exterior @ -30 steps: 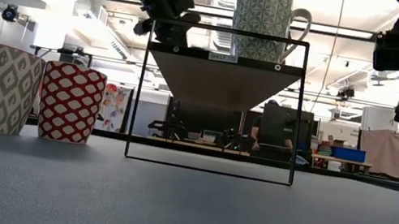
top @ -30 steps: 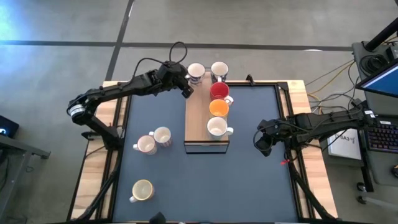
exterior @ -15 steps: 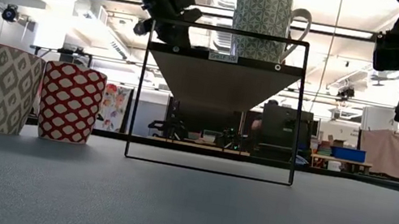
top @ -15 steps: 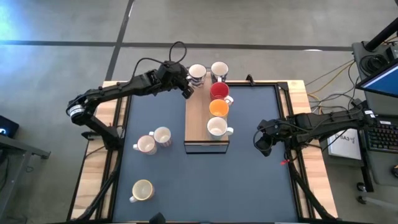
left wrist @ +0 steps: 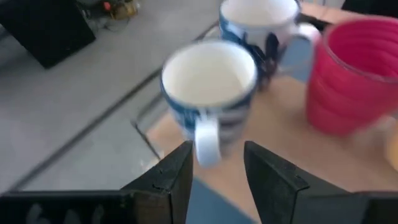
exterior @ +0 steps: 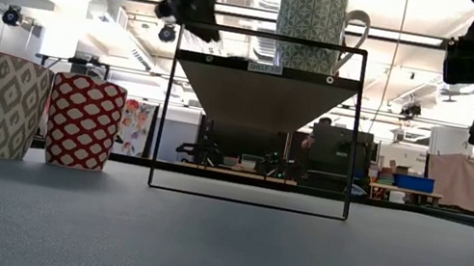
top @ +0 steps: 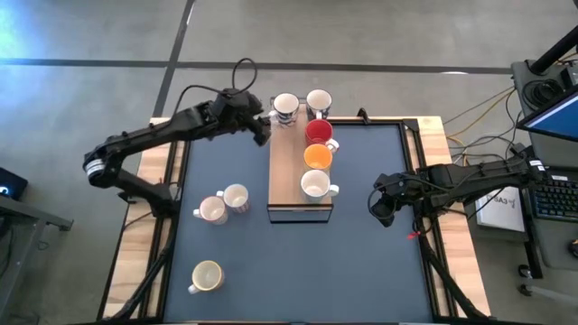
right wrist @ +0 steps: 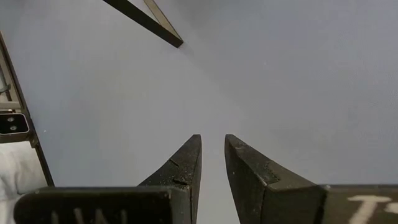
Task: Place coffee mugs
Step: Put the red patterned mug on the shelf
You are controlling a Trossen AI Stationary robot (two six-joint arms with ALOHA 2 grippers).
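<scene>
Five mugs stand on the wooden stand (top: 291,167): a blue-banded white one (top: 285,106), another white one (top: 318,101), a red one (top: 318,132), an orange one (top: 317,156) and a white one (top: 315,185). Three more mugs rest on the table mat (top: 235,197) (top: 210,209) (top: 207,276). My left gripper (top: 260,127) is open, just left of the blue-banded mug (left wrist: 210,81). That mug's handle (left wrist: 205,142) points at the gap just ahead of the fingertips. My right gripper (top: 383,209) hovers over the mat right of the stand, its fingers a narrow gap apart.
The stand has a black wire frame (exterior: 259,117) on the mat's far middle. A patterned mug (exterior: 315,15) shows on top of it in the low view. Cables and a keyboard (top: 551,194) lie beyond the table's right edge. Bare mat (top: 361,271) lies in front of the stand.
My left gripper has drawn back from the blue-banded mug toward the table's left edge, and it has risen slightly in the low view. The mug has stayed standing on the stand's far end.
</scene>
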